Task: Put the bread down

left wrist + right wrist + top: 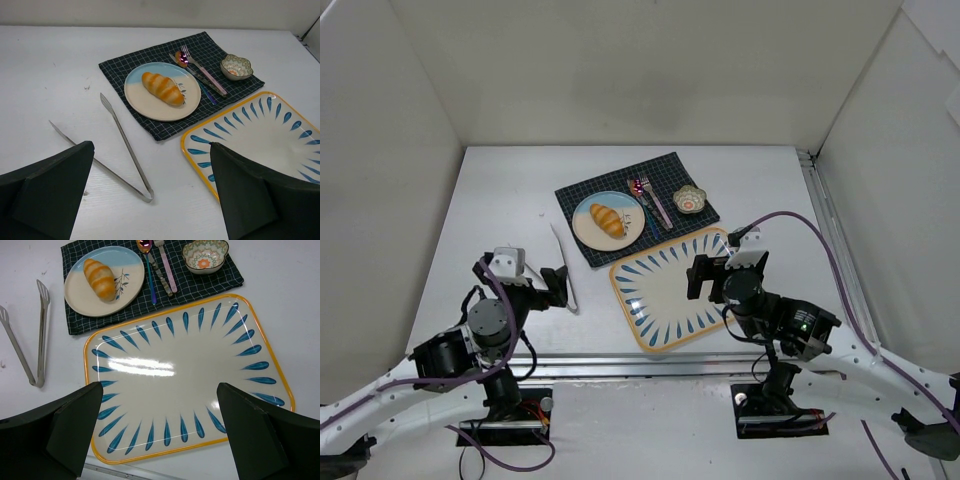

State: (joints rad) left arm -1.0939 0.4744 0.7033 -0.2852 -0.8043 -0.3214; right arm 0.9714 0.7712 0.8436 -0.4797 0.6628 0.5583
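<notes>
The bread [607, 219], a small golden-brown ridged roll, lies on a round cream and blue plate [625, 236] on a dark checked cloth [580, 192]. It also shows in the left wrist view [162, 88] and the right wrist view [99, 278]. My left gripper [558, 287] is open and empty, low over the table beside metal tongs [566, 272]. My right gripper [713, 277] is open and empty over the right part of a large rectangular tray [660, 300] with blue petals and a yellow rim.
A spoon and a fork [652, 200] and a small flower-shaped dish [689, 199] lie on the cloth right of the plate. The tongs [120, 145] lie open on the table left of the tray [260, 135]. White walls enclose the table on three sides.
</notes>
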